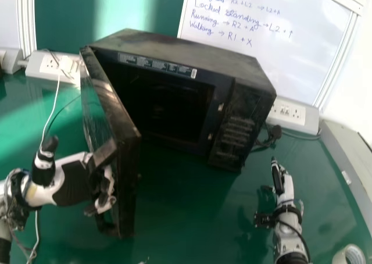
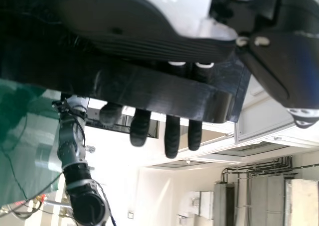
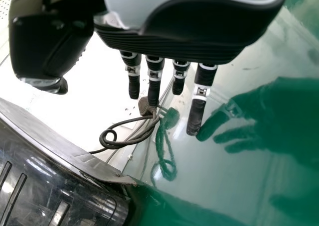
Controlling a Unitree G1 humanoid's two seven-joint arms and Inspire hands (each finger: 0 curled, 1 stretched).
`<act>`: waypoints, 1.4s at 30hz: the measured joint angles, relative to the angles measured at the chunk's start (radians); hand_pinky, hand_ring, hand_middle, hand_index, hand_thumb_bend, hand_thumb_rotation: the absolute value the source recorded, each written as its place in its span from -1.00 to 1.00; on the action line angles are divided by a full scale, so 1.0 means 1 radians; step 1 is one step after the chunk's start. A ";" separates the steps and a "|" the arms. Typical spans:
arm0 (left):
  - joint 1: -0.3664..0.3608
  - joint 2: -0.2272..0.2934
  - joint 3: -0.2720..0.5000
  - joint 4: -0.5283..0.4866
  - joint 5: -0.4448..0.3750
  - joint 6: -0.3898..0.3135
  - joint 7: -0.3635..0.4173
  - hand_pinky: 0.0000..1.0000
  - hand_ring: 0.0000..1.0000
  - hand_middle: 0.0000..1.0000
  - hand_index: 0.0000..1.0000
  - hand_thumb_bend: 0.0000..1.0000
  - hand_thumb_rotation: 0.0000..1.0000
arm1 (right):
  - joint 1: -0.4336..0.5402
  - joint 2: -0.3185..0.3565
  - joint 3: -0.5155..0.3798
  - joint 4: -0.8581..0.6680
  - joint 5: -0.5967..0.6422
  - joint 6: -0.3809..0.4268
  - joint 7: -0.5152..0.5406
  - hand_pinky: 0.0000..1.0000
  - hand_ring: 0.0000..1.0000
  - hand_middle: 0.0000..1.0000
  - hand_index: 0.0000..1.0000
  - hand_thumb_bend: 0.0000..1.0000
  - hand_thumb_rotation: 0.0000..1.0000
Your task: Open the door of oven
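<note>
Table, green [image 1: 186, 217]: 1. Whiteboard [image 1: 314, 60]: 1, behind the oven; handwriting legible, incl. "Locked Standing", "Running", "Walking". Black oven [image 1: 197, 49]: 1, mid-table. Oven door [image 1: 93, 110]: 1, swung well open on the robot's left. Left hand [image 1: 72, 182]: fingers hooked round the door handle [image 1: 103, 153]. Right hand [image 1: 283, 185]: fingers straight, spread wide, beside the oven's right. White socket boards [image 1: 42, 63]: 2 flank the oven. Tape roll [image 1: 338, 256]: 1, near right corner. Printed label strip [image 1: 157, 65]: 1, above the cavity.
</note>
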 measured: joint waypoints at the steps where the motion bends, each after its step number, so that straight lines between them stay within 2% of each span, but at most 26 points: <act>1: 0.000 0.003 0.010 0.012 -0.001 -0.024 -0.016 -0.81 -0.69 -0.15 -0.01 0.03 -1.00 | 0.000 0.000 0.000 0.000 0.000 0.000 0.000 0.54 0.76 0.84 0.86 0.51 1.00; 2: 0.000 0.003 0.020 0.024 -0.001 -0.053 -0.028 -0.84 -0.70 -0.15 -0.02 0.03 -1.00 | 0.000 0.000 0.000 0.000 0.000 0.000 0.000 0.52 0.75 0.84 0.86 0.50 1.00; 4: 0.000 0.003 0.031 0.037 -0.001 -0.066 -0.037 -0.84 -0.70 -0.16 -0.03 0.03 -1.00 | 0.000 0.001 0.000 0.000 0.000 0.000 0.000 0.54 0.75 0.84 0.85 0.48 1.00; 8: 0.009 0.035 0.056 0.035 0.000 -0.063 -0.040 -0.89 -0.75 -0.16 -0.03 0.04 -1.00 | 0.000 0.001 0.002 0.001 -0.001 0.001 0.000 0.56 0.78 0.85 0.87 0.54 1.00; 16: 0.035 0.035 0.086 0.007 -0.001 -0.063 -0.037 -0.94 -0.80 -0.21 -0.03 0.03 -1.00 | 0.000 0.001 0.001 0.001 -0.001 0.000 0.000 0.54 0.76 0.83 0.86 0.54 1.00; 17: 0.036 0.041 0.086 0.006 -0.001 -0.063 -0.039 -0.93 -0.79 -0.12 -0.04 0.04 -1.00 | 0.000 0.001 0.001 0.001 -0.001 0.000 0.000 0.56 0.76 0.83 0.87 0.57 1.00; 22: 0.043 0.048 0.099 0.002 -0.001 -0.065 -0.043 -0.89 -0.78 -0.20 -0.04 0.03 -1.00 | 0.000 0.001 0.001 0.001 -0.001 0.000 0.000 0.56 0.78 0.85 0.90 0.52 1.00; 26: 0.054 0.053 0.115 -0.006 -0.001 -0.065 -0.043 -0.94 -0.84 -0.20 -0.05 0.03 -1.00 | 0.000 0.001 0.001 0.001 -0.001 0.000 0.000 0.54 0.75 0.85 0.89 0.65 1.00; 31: 0.055 0.062 0.121 -0.008 0.000 -0.065 -0.043 -0.93 -0.82 -0.18 -0.05 0.03 -1.00 | 0.000 0.001 0.002 0.001 -0.001 0.000 0.000 0.64 0.82 0.87 0.88 0.55 1.00; 36: 0.082 0.062 0.143 -0.034 0.000 -0.065 -0.042 -0.99 -0.88 -0.21 -0.05 0.02 -1.00 | 0.000 0.001 0.001 0.001 -0.001 0.000 0.000 0.55 0.77 0.83 0.86 0.55 1.00; 38: 0.089 0.062 0.156 -0.046 0.000 -0.064 -0.042 -0.97 -0.86 -0.09 -0.06 0.03 -1.00 | 0.000 0.000 0.001 0.001 -0.001 0.000 -0.001 0.52 0.76 0.84 0.87 0.53 1.00; 42: 0.091 0.062 0.160 -0.048 -0.001 -0.062 -0.042 -0.91 -0.82 -0.21 -0.05 0.02 -1.00 | 0.000 -0.002 0.003 0.001 -0.001 0.001 -0.001 0.52 0.76 0.86 0.90 0.54 1.00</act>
